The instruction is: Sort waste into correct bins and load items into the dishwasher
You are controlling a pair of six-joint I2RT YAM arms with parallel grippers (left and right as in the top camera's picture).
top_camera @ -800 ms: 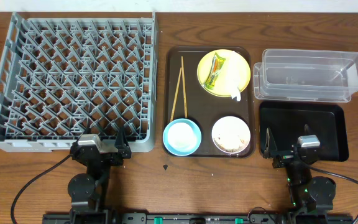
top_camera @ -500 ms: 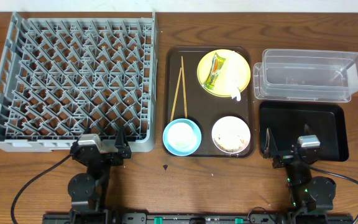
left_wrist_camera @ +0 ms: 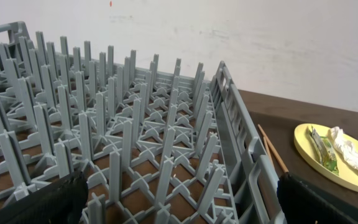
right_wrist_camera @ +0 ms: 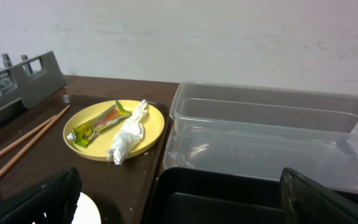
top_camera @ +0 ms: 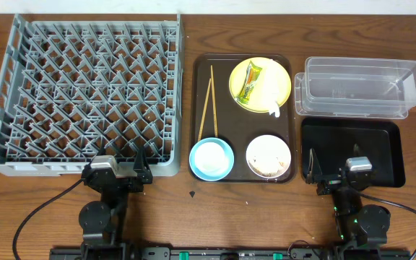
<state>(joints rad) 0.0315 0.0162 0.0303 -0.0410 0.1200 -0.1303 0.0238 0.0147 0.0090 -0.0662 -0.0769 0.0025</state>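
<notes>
The grey dish rack [top_camera: 175,94] fills the left, also close in the left wrist view [left_wrist_camera: 135,143]. On the brown tray, a yellow plate [top_camera: 284,83] holds the green-and-yellow wrapper [top_camera: 251,81] and a white scrap [top_camera: 274,107]; both show in the right wrist view [right_wrist_camera: 101,124] [right_wrist_camera: 129,134]. Chopsticks [top_camera: 208,101], a blue bowl [top_camera: 211,159] and a white bowl with beige crumbs [top_camera: 269,155] lie beside it. The clear tub [top_camera: 360,87] and black tray [top_camera: 352,148] are at the right. My left gripper [top_camera: 118,173] [left_wrist_camera: 182,208] and right gripper [top_camera: 336,172] [right_wrist_camera: 182,199] are open and empty at the front edge.
The dark brown serving tray [top_camera: 197,108] sits between the rack and the bins. A small dark speck [top_camera: 193,193] lies on the wood in front of it. A white wall stands behind the table.
</notes>
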